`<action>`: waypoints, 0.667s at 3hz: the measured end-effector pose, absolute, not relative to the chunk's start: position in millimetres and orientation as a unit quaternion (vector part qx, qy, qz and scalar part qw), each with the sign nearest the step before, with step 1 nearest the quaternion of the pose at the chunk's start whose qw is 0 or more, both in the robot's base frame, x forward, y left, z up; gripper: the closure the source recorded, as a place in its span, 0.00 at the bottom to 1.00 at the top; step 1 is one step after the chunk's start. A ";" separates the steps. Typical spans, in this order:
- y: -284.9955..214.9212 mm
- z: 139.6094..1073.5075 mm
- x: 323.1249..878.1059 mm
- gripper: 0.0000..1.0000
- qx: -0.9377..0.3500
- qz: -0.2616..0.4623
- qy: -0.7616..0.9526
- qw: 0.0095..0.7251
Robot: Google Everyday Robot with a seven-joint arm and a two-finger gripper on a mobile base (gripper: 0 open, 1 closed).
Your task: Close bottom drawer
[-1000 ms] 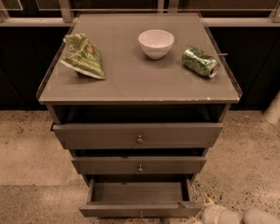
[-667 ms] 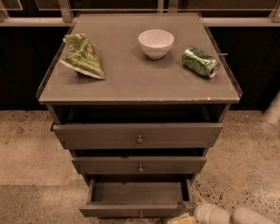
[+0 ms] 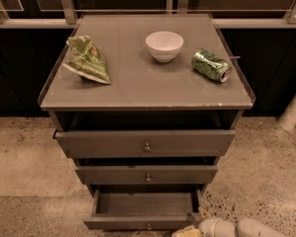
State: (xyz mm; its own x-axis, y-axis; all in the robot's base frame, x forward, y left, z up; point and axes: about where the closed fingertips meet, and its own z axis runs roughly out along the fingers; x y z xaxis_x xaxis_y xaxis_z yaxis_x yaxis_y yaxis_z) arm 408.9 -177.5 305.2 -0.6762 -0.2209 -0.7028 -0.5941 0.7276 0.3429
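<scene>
The bottom drawer (image 3: 143, 223) of the grey-brown cabinet is pulled out the farthest, and its empty inside shows. Its slim front panel carries a tiny brass knob (image 3: 148, 226) at the frame's lower edge. The two drawers above it, the top drawer (image 3: 145, 143) and the middle drawer (image 3: 147, 174), stand slightly open. My gripper (image 3: 187, 231) comes in from the lower right, at the right end of the bottom drawer's front panel, with the white arm (image 3: 237, 228) behind it.
On the cabinet top (image 3: 138, 88) lie a green chip bag (image 3: 87, 59), a white bowl (image 3: 164, 45) and a green can (image 3: 210, 65) on its side. A dark wall with a rail runs behind. Speckled floor surrounds the cabinet; a white post (image 3: 293, 110) stands at right.
My arm and gripper have moved left along the frame's lower edge, closer to the bottom drawer's front. The drawers have not moved.
</scene>
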 end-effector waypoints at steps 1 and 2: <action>-177.5 305.2 408.9 0.18 -0.234 0.285 0.870 0.327; -173.2 305.1 406.7 0.42 -0.244 0.282 0.872 0.317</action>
State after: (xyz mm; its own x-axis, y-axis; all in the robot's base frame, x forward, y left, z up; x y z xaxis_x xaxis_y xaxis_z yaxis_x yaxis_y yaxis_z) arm 406.7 -173.2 305.1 -0.6795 -0.2461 -0.6912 -0.6044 0.7218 0.3372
